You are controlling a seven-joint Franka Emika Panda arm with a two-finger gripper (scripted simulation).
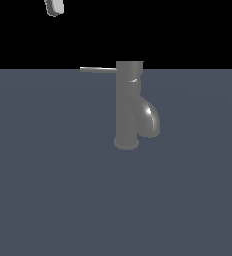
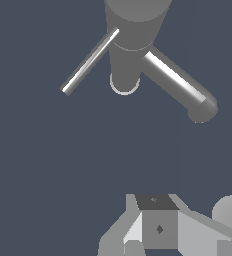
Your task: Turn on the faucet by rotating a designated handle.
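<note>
Gripper seen only in part: grey body blocks in the wrist view, fingertips out of frame, so opening cannot be told; nothing visibly held. In the exterior view, just a pale scrap of arm high above the faucet, off toward that view's left, well apart from everything.

Faucet upright on the flat grey floor, round base flange touching it, curved spout bending down on the exterior view's right of the column. Handle a thin flat bar level with the cap, jutting from the faucet toward the exterior view's left, free end in open air. Handle and spout leaving the faucet at a clear angle to each other, as the wrist view shows.

Judged from this: approach stage, no contact made, handle unturned.

Risks from here:
- Descending onto the cap or the bar's top instead of beside it, causing a jam rather than a push.
- Meeting the bar too near the faucet: little leverage, likely stall.
- Meeting it at the very tip: thin bar, easy slip-off.
- Pushing on the thick spout by mistake; no turn gained.
</note>
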